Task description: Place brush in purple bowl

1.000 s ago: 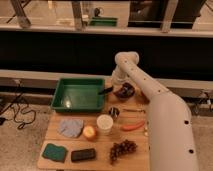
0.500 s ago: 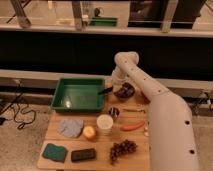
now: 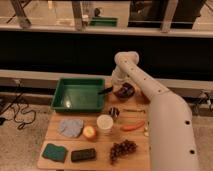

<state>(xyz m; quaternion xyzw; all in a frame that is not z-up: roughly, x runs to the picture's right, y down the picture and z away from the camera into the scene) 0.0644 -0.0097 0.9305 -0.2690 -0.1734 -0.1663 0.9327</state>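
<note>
The purple bowl [image 3: 125,92] stands at the back of the wooden table, just right of the green tray. The brush [image 3: 106,91] shows as a slim black handle sticking out left from the bowl's left side over the tray's right rim; its pale head is hidden. My gripper [image 3: 118,84] hangs from the white arm directly over the bowl's left edge, at the inner end of the brush handle. Whether the gripper is touching the brush is not visible.
The green tray [image 3: 64,102] fills the table's back left. In front of it are a white cup [image 3: 105,123], a grey cloth [image 3: 71,127], an apple [image 3: 89,132], a green sponge [image 3: 54,152], a black block [image 3: 83,155], grapes [image 3: 122,148], a carrot [image 3: 132,126] and a thin metal utensil [image 3: 134,111].
</note>
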